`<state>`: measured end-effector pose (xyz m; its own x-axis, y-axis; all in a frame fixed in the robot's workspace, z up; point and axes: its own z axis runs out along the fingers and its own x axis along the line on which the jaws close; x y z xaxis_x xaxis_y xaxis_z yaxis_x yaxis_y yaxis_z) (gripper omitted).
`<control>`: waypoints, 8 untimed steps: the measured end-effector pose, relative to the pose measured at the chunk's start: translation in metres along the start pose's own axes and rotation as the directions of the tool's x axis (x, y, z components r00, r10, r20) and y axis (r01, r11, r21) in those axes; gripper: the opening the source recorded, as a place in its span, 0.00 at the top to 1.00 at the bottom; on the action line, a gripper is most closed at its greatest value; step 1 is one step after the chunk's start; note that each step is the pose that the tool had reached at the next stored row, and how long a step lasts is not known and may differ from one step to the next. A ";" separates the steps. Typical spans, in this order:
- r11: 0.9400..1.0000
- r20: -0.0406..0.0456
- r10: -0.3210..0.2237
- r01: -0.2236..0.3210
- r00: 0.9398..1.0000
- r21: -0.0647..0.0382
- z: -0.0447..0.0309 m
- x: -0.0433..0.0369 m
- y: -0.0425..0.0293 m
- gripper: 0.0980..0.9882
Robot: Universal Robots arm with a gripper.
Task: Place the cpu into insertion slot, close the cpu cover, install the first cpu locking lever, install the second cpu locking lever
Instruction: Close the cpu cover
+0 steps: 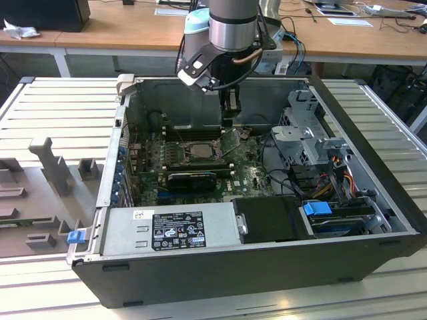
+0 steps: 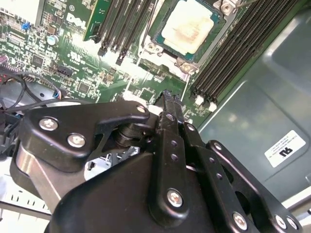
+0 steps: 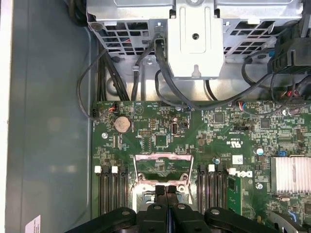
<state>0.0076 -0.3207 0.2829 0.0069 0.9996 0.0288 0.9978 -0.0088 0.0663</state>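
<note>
Tabletop [image 1: 60, 113] w/ open PC case [image 1: 253, 273]: cpu [image 1: 199, 152] seated, cpu cover [image 1: 231, 138] raised at its 3 o'clock, ext. view; end effector [image 3: 165, 189] pinched together; cover-closing step, prob. needs gentle push.

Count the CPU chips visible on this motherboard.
1. The cpu lies in the insertion slot, between the black memory slots; the arm covers part of the motherboard, so another could be hidden.
</note>
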 end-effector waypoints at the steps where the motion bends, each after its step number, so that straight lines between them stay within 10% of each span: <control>1: 1.000 0.000 0.000 0.000 1.000 0.000 0.0001 0.0000 0.0020 0.99; 8: 1.000 0.000 0.000 0.000 1.000 0.001 0.0014 0.0001 0.0227 0.99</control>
<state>0.0304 -0.3208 0.2830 0.0070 0.9996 0.0286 0.9979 -0.0089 0.0648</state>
